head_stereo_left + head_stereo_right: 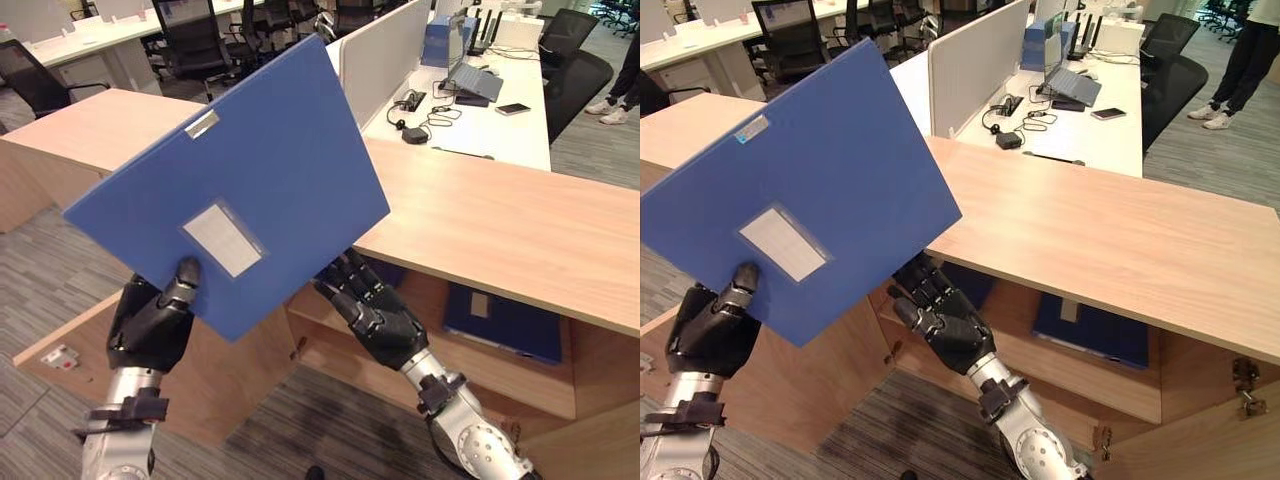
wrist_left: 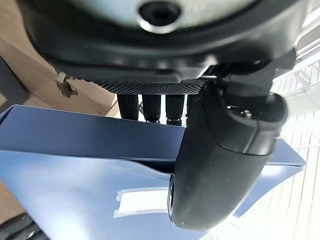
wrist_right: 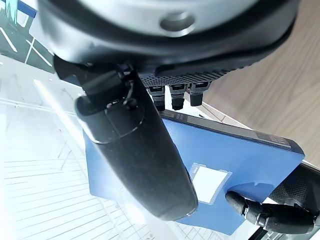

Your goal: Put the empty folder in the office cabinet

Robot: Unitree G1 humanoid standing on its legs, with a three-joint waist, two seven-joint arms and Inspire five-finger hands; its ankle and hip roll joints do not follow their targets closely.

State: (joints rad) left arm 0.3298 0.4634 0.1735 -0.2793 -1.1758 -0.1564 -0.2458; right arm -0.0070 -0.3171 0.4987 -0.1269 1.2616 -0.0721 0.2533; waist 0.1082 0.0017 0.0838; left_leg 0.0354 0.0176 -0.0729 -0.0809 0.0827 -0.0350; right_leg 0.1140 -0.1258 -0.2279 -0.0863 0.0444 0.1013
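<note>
folder [image 1: 240, 180], blue, stiff and likely light, is held tilted above the counter [image 1: 500, 225], over the open cabinet [image 1: 480, 340]. left robot hand [image 1: 155, 320] pinches its lower edge; right robot hand [image 1: 375, 310] is open near it, not yet gripping.

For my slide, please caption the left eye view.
The left hand, with the right hand open nearby, holds a blue folder before the open cabinet.

The folder [image 1: 240, 170] is plain mid-blue with a pale grey label pocket [image 1: 222, 238] and a small silver tab. Behind the folder, the cabinet [image 1: 500, 230] is light wood-grain. Below it, the carpet [image 1: 300, 430] is grey, striped. Both hands [image 1: 150, 325] [image 1: 375, 310] are black.
</note>
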